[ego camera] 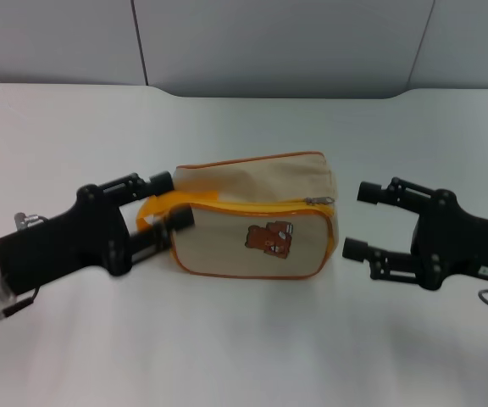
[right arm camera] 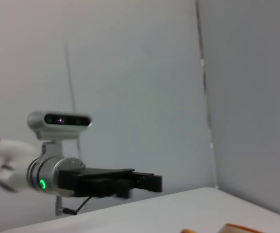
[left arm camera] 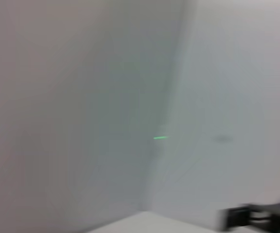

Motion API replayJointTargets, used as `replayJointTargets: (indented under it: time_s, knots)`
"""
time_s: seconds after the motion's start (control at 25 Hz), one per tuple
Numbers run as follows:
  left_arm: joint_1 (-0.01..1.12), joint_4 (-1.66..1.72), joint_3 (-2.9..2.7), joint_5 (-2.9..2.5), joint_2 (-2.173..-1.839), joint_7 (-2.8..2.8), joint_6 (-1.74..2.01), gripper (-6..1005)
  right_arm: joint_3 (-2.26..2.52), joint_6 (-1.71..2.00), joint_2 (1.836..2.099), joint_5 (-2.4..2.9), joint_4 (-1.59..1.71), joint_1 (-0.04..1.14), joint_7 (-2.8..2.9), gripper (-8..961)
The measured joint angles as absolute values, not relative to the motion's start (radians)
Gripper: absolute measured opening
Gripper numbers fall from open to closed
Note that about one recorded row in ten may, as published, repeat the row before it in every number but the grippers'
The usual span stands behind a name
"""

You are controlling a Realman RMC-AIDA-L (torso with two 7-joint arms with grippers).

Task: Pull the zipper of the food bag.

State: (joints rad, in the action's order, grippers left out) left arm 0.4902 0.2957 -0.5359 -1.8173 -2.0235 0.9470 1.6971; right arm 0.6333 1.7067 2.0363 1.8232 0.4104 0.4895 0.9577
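The beige food bag (ego camera: 252,229), with orange piping and a brown bear patch, lies on the white table in the head view. Its orange-yellow zipper (ego camera: 244,204) runs along the front upper edge, and the small silver pull tab (ego camera: 320,200) sits at the bag's right end. My left gripper (ego camera: 172,200) is open at the bag's left end, with the orange loop handle (ego camera: 152,210) between its fingers. My right gripper (ego camera: 360,220) is open and empty, just right of the bag and level with the pull tab. A sliver of the bag's orange edge (right arm camera: 239,227) shows in the right wrist view.
The white table (ego camera: 244,348) stretches in front of the bag and to both sides. Grey wall panels (ego camera: 278,42) stand behind its far edge. The right wrist view shows my left arm (right arm camera: 57,174) across the table. The left wrist view shows mostly wall.
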Motion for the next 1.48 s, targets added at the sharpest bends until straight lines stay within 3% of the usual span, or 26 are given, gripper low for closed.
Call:
replayJointTargets:
  time_s: [0.24,0.6,1.48]
  knots:
    - [0.512,0.384,-0.745,-1.931,-1.999,1.01,1.802,595,0.652,1.774,2.03,1.895,0.41,0.48,0.962,815]
    - [0.499,0.4,-0.747,-1.973,-1.997,1.016,1.807,821,0.652,1.795,2.051,2.019,0.408,0.477,0.956,814]
    - [0.495,0.399,-0.747,-1.97,-2.006,0.998,1.813,816,0.651,1.793,2.059,2.025,0.397,0.48,0.93,815]
